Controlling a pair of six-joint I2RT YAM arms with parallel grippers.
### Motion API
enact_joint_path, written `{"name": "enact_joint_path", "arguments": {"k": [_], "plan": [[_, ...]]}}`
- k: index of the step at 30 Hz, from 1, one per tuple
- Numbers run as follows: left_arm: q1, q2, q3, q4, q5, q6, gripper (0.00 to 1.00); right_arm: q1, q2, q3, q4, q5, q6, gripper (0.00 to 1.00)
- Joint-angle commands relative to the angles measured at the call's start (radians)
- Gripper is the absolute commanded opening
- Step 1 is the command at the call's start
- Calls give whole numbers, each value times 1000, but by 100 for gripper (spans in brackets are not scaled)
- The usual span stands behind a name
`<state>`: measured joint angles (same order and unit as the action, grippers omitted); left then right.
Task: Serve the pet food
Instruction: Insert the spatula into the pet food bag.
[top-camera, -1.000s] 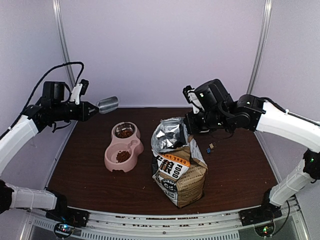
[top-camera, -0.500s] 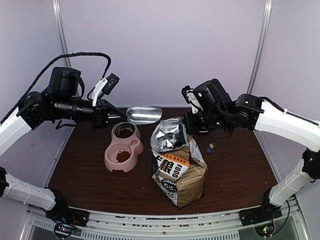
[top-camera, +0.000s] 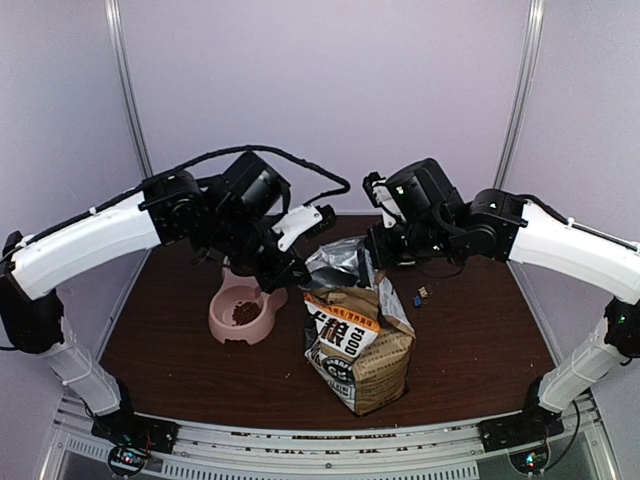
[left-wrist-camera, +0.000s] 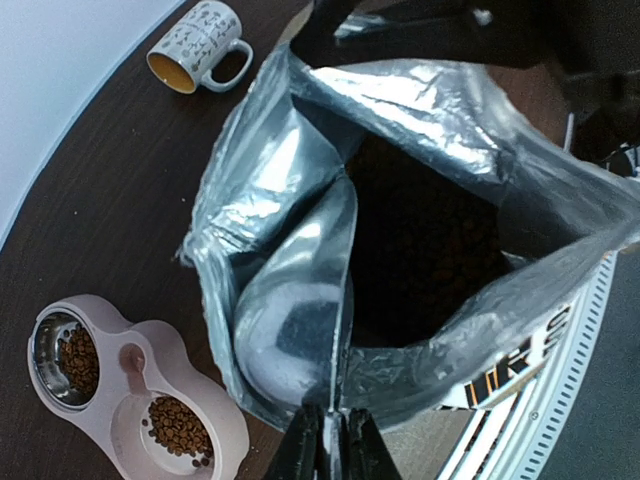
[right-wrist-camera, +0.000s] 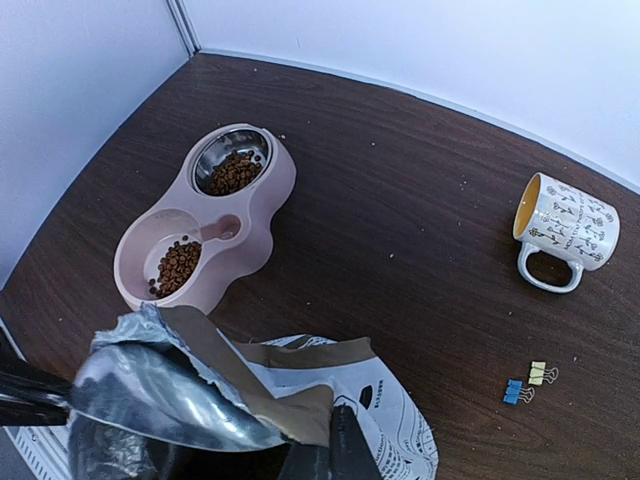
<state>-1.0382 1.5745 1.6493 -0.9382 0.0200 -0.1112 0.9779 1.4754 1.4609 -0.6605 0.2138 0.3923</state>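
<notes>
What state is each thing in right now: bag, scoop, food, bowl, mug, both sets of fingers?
bag: standing, top open.
scoop: dipped into the bag mouth, looks empty.
pet food: some in both bowl compartments, more in the bag.
pink double bowl: upright, partly filled.
mug: lying on its side.
left fingers: shut on the scoop handle.
right fingers: shut on the bag's rim.

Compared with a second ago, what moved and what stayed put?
The left pincer, holding the silver scoop, swung right from beyond the pink bowl to the open mouth of the food bag. The right pincer stayed clamped on the bag's rim; bowl and bag stayed put.
</notes>
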Motion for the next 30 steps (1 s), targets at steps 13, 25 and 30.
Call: {"name": "enact_joint_path", "arguments": {"k": [13, 25, 30], "plan": [[-37, 162, -75, 78, 224, 19, 0, 2, -13, -19, 50, 31, 10, 0], [-56, 182, -49, 58, -390, 11, 0, 0, -1, -14, 43, 33, 7, 0], [-56, 246, -103, 38, -200, 6, 0, -2, 13, -9, 45, 27, 8, 0]]}}
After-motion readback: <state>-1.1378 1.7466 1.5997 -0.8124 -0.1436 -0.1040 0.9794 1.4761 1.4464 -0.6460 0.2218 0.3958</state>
